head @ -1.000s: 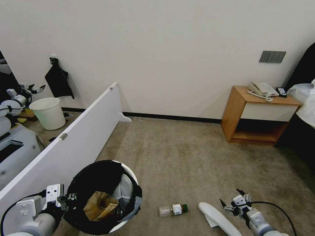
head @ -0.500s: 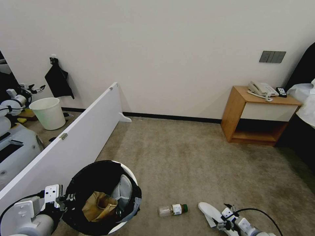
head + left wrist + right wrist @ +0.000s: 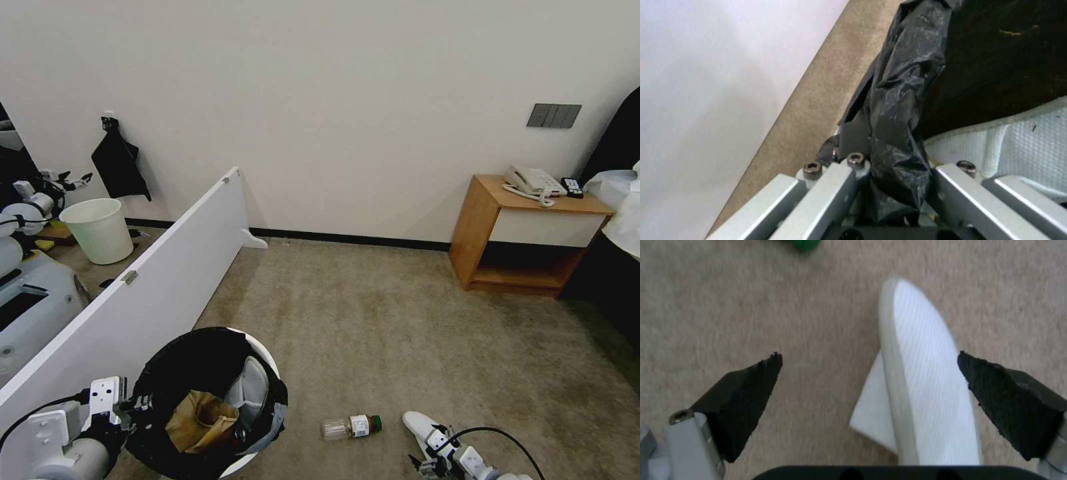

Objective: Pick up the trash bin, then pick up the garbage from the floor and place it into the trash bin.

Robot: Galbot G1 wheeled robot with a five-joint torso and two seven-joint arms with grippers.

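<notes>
The left arm (image 3: 50, 447) is a thick white and pale grey tube with a black band near the wrist, and a thin black cable loops along it. At its end sits a flat white bracket with small dark screw holes. The left gripper (image 3: 889, 173) is built of brushed silver bars, fixed with dark hex screws over white washers. The right arm (image 3: 490, 470) is also white and grey, with a black cable arching over it. The right gripper (image 3: 869, 390) has silver finger bars, one showing a round screw head, tipped with black wedge-shaped pads (image 3: 746, 396) whose edges look rough and worn; a black body sits between them.
</notes>
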